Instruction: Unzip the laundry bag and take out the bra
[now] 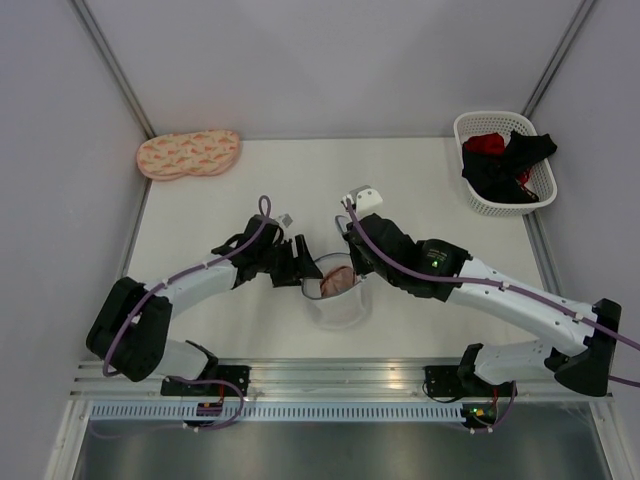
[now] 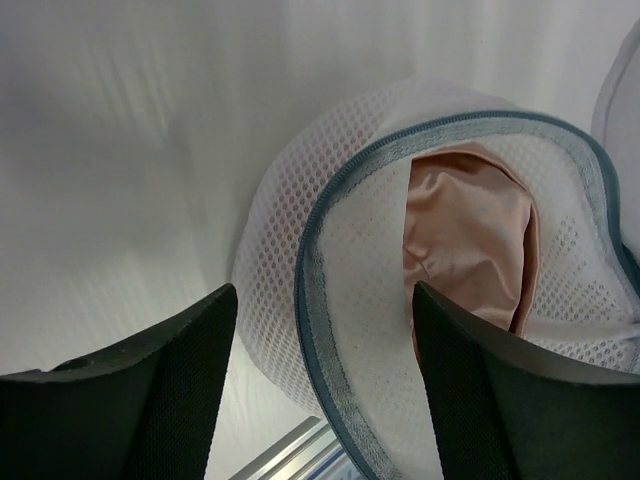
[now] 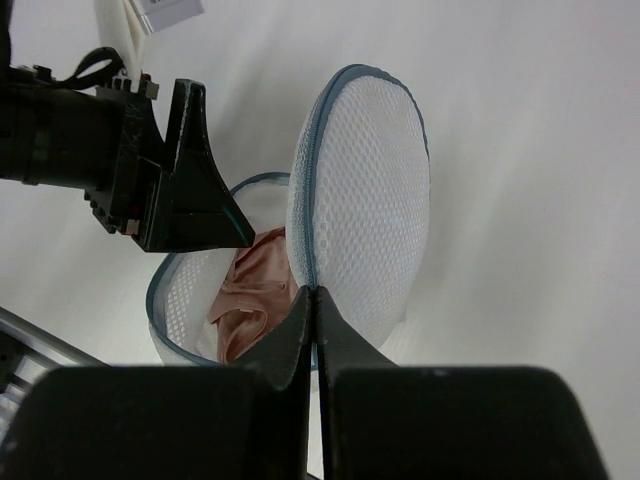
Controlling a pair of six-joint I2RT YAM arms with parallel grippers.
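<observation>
Here the laundry bag [image 1: 340, 308] sits on the white counter [image 1: 300, 190], a small drum of translucent white honeycomb mesh edged with a grey-blue zipper rim. It is unzipped: the round lid stands on edge like a raised flap, and the mouth beneath gapes. Inside the bag lies the bra [image 1: 337, 280], smooth satiny pink-beige fabric with a curved seam showing. The right jaws are pressed together on the lid's zipper rim, pinching the flap at its lower edge. The left jaws are spread wide at the bag's left side. The rim runs between their 2 black wedge-shaped fingers [image 2: 150, 390], and they grip nothing. Well behind the bag to its left lies a peach 2-lobed pad [image 1: 188, 155] with orange prints. Well behind it to the right stands a white lattice plastic basket [image 1: 470, 125] holding black and red garments [image 1: 505, 160].
</observation>
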